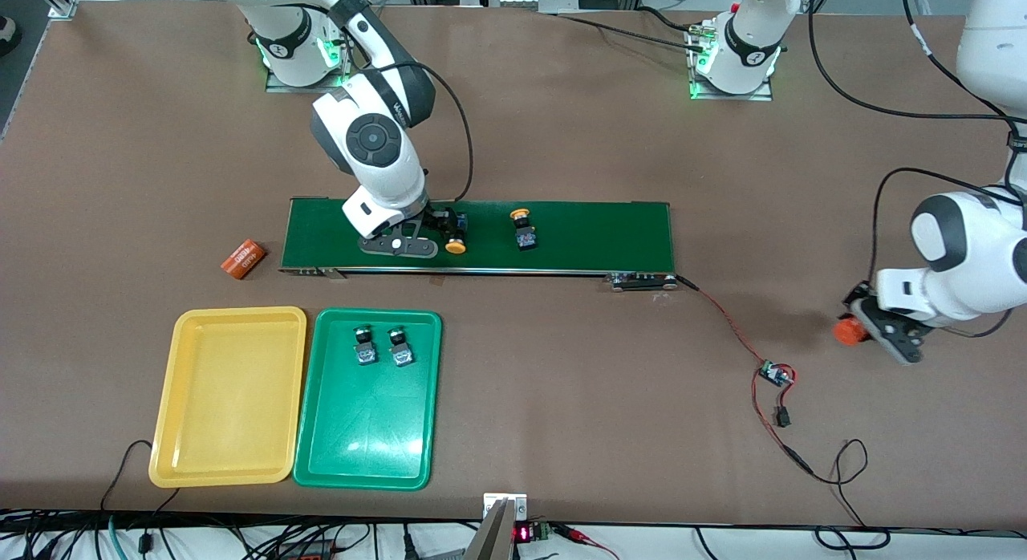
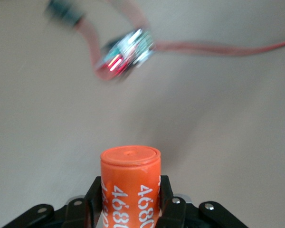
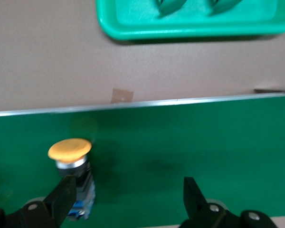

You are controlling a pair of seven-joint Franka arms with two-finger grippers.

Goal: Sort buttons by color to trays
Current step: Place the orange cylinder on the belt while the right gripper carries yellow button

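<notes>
The right claw is hanging low over the dark-green conveyor belt with its fingers spread wide, one finger sitting just beside the blue-and-black body of a yellow-capped button that is lying on the belt, which looks like lining up for a grasp that is not yet made. A second yellow-capped button is waiting on the belt nearby, toward the left arm's end. Both green-capped buttons are resting side by side in the green tray, so that color seems done, while the yellow tray beside it is holding nothing. The left claw is clamped on an orange cylinder printed with white digits, partly reading "4680", over the bare surface near a small circuit board. Another orange cylinder, with white print, is lying off the belt's end
</notes>
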